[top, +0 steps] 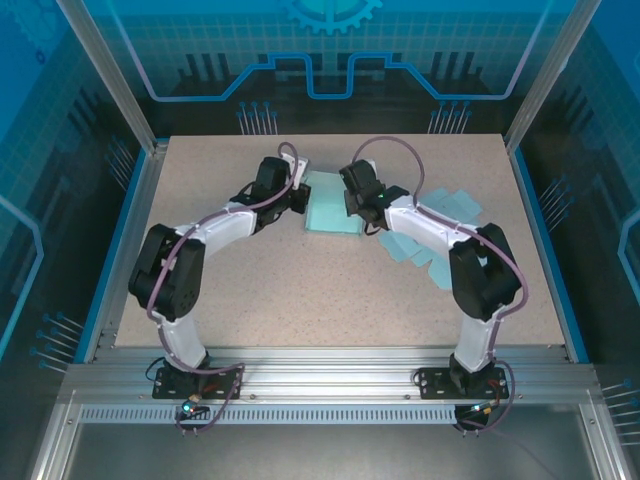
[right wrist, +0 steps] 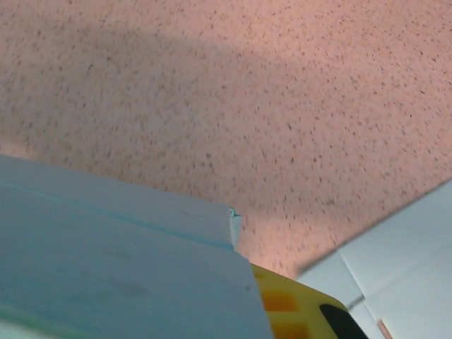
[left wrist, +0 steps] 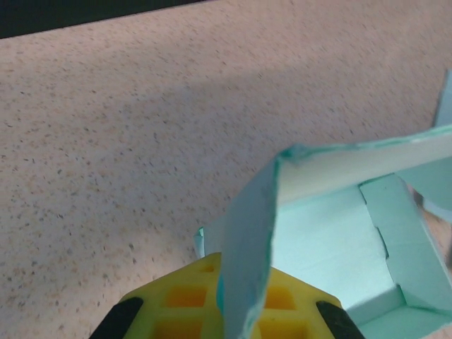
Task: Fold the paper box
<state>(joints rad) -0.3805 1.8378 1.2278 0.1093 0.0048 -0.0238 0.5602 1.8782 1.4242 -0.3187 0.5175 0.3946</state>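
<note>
The paper box (top: 333, 208) is held above the tabletop (top: 300, 290) towards the far middle, directly between the two arms, with its long axis running away from the bases. Our left claw (top: 299, 197) sits at its left long side and our right claw (top: 354, 207) at its right long side, so neither arm is nearer. The left wrist view shows the left claw clenched on a raised side wall (left wrist: 247, 233), which stands pinched between the yellow pads (left wrist: 185, 305). The right claw is clenched too, and we judge it grips the opposite panel (right wrist: 120, 268). Spare sheets (top: 440, 235) lie just right of the right claw. The coming fold depends on both walls rising inward, towards each other.
</note>
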